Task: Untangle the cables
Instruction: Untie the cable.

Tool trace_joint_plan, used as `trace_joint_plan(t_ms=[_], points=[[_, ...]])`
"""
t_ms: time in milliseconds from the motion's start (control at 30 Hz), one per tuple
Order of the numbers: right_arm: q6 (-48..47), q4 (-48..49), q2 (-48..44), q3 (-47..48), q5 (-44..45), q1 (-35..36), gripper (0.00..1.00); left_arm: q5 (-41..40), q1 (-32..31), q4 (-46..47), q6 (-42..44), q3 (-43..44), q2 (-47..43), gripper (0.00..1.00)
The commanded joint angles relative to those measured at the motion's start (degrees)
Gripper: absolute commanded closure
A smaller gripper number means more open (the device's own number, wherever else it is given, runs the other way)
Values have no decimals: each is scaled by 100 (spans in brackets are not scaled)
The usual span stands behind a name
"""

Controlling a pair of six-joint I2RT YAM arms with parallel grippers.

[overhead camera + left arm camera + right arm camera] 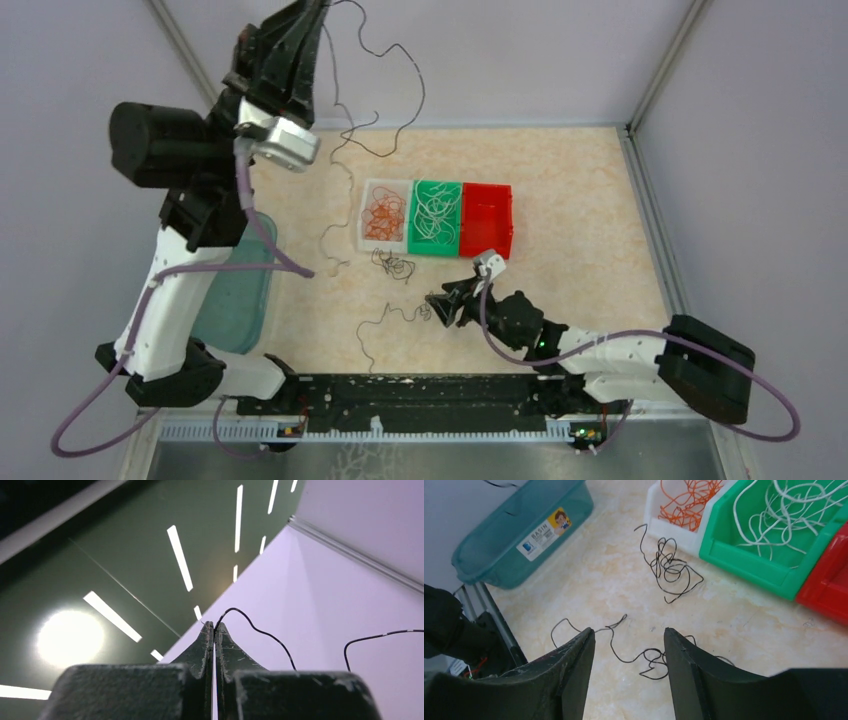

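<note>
My left gripper [318,8] is raised high at the back left, shut on a thin black cable [400,100] that hangs down in loops to the table. In the left wrist view the gripper [215,626] pinches that cable [265,635] at its tips. My right gripper [432,305] is open low over the table; in the right wrist view it [629,636] stands over a loose black cable [644,656]. A tangled black bunch [670,569] lies near the bins, also in the top view [397,265]. Orange cables [381,218] fill the white bin, white cables [436,208] the green bin.
A red bin [487,220] stands right of the green bin [452,245] and white bin [364,238]. A teal basin [235,300] sits at the left under the left arm, also in the right wrist view [514,540]. Walls close the table's back and sides.
</note>
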Motion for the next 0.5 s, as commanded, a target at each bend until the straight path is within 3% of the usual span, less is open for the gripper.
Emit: trace_joint_plan(t_ms=[0, 233, 467], points=[[381, -572, -862, 5, -77, -311, 45, -181, -60, -35, -244, 27, 219, 100], [661, -2267, -2502, 401, 1588, -565, 41, -453, -592, 30, -134, -77, 704, 100], [440, -3512, -2996, 1091, 2882, -780, 41, -598, -1045, 213, 127, -131, 1395, 100]])
